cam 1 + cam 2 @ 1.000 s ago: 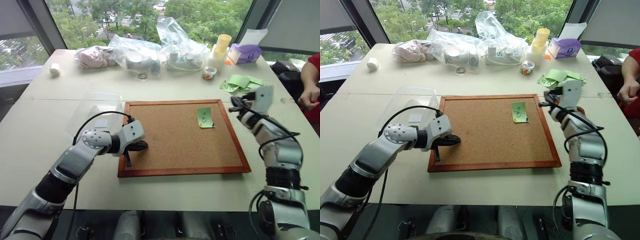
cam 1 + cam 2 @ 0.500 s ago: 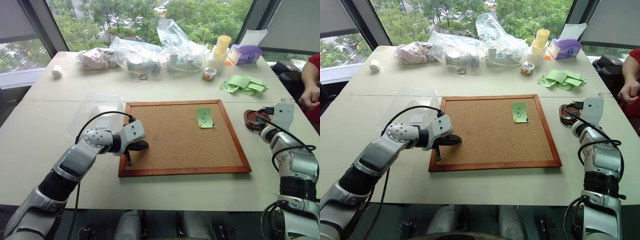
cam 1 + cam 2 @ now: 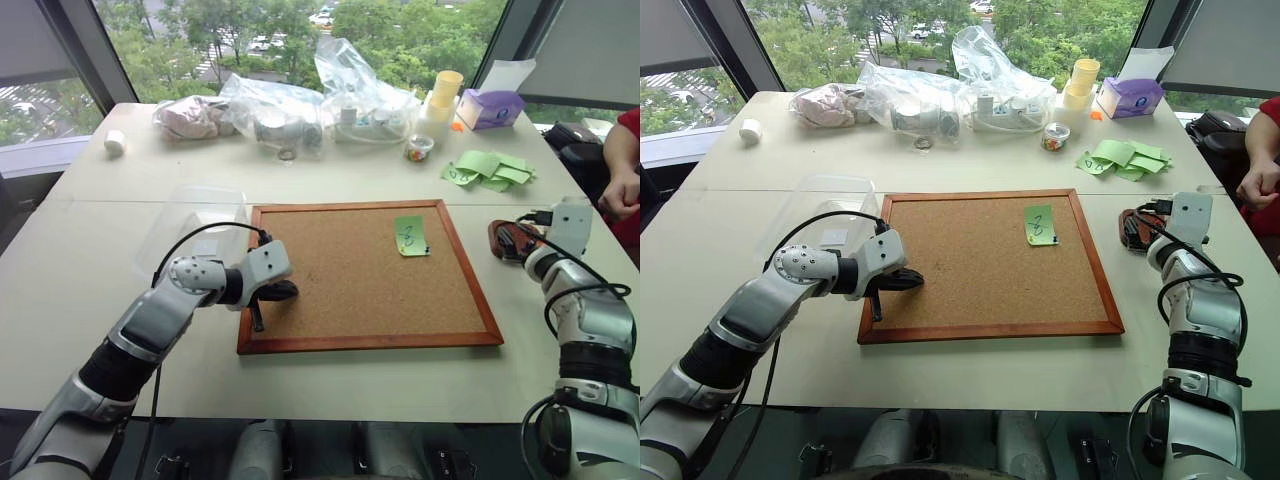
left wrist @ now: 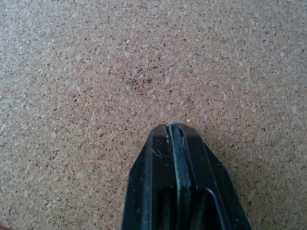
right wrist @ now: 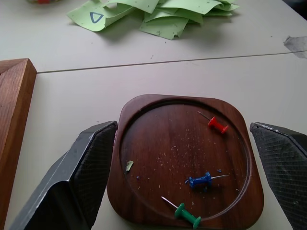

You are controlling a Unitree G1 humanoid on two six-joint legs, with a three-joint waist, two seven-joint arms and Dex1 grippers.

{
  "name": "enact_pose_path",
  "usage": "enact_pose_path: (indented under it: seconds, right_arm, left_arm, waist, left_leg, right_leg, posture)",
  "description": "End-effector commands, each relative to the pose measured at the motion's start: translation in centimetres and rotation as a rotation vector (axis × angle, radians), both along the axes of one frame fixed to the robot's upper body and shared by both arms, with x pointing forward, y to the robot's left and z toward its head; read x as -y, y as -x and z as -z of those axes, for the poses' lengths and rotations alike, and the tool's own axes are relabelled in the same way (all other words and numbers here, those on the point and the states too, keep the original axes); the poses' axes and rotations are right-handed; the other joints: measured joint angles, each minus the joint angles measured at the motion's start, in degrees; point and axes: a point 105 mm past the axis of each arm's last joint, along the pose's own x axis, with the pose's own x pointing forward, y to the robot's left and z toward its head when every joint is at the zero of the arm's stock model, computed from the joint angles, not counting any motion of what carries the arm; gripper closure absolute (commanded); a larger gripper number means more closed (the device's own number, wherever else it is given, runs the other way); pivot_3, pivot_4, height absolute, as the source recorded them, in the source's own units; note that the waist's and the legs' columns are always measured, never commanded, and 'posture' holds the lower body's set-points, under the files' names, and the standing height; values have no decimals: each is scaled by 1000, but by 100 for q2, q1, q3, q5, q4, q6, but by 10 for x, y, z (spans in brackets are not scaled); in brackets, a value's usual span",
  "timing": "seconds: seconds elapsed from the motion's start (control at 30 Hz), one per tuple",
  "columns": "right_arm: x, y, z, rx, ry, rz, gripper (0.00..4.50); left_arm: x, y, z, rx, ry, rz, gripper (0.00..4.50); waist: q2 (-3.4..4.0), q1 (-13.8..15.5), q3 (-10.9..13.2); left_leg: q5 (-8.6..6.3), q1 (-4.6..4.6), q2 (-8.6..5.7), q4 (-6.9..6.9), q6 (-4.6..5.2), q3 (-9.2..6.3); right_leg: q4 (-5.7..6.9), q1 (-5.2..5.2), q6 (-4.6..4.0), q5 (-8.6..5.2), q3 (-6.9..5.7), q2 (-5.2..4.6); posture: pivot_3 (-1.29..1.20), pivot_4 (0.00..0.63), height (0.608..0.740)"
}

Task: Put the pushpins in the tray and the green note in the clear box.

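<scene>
The small reddish-brown tray [image 5: 163,139] lies on the table just right of the corkboard [image 3: 360,275]. Three pushpins lie in it: a red one [image 5: 218,126], a blue one [image 5: 200,180] and a green one [image 5: 187,215]. My right gripper [image 5: 184,143] hangs over the tray, open, one finger on each side and nothing between them. The green note [image 3: 409,235] is on the board's far right part. The clear box [image 3: 195,215] stands left of the board. My left gripper [image 3: 283,292] is shut and empty, its tip [image 4: 173,128] on the cork near the left frame.
A heap of green slips [image 3: 487,167] lies beyond the tray. Wrinkly plastic bags [image 3: 300,100], stacked cups [image 3: 440,100] and a purple tissue box [image 3: 490,107] line the far edge. A person's hand [image 3: 620,190] rests at the right edge.
My right gripper has moved right and down from the board's right edge to the tray, and its fingers have opened. The left arm has stayed still.
</scene>
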Motion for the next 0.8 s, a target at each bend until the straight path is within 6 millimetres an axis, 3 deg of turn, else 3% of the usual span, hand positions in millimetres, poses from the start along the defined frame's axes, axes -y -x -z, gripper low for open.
enact_pose_path:
  seconds: [0.03, 0.13, 0.23, 0.37, 0.6, 0.7, 0.8]
  right_arm:
    - [-53, 3, -43, 149, 54, -315, 9]
    - [-93, 16, -34, 115, 55, -503, 9]
    - [-114, 24, -17, 70, 29, -588, 9]
    - [-126, 25, -1, 41, 5, -602, 9]
    - [-128, 23, 13, 16, -13, -599, 9]
    - [-126, 21, 17, 16, -21, -586, 774]
    - [-126, 19, 20, 9, -18, -583, 2270]
  left_arm:
    - [-6, 4, 15, -51, -33, -17, 4500]
    - [-6, 3, 16, -52, -35, -19, 4500]
    - [-5, 2, 16, -51, -34, -19, 4500]
    - [-4, 2, 16, -51, -33, -17, 4500]
    - [-4, 3, 16, -52, -33, -18, 4500]
    - [-4, 3, 16, -52, -33, -18, 4500]
    - [-4, 3, 16, -50, -33, -18, 4500]
  waist:
    - [3, -3, -1]
    - [2, -2, -3]
    - [-2, 8, -5]
    - [-1, 6, -4]
    - [-2, 8, -4]
    - [-2, 9, -5]
    - [-2, 8, -4]
  left_leg:
    - [0, 0, 1, 0, 0, 0]
    - [0, 2, 5, -1, 0, -5]
    - [-1, 7, 5, 0, 2, -6]
    - [-2, 7, 4, 0, 4, -5]
    - [-2, 7, 3, 0, 4, -5]
    - [-2, 7, 3, 0, 4, -4]
    - [-2, 7, 3, 0, 4, -4]
  right_leg:
    - [0, 0, 0, 0, 0, 1]
    - [0, 1, 0, 0, 0, 7]
    - [-1, 9, 0, 0, -1, 6]
    - [-1, 8, -1, -1, -1, 5]
    - [-1, 8, -1, -1, -1, 5]
    - [-1, 9, -1, -1, -1, 5]
    - [-1, 9, -1, -1, -1, 5]
  posture:
    - [0, 150, 735]
    - [0, 150, 735]
    - [0, 150, 735]
    - [0, 150, 735]
    - [0, 150, 735]
    - [0, 150, 735]
    - [0, 150, 735]
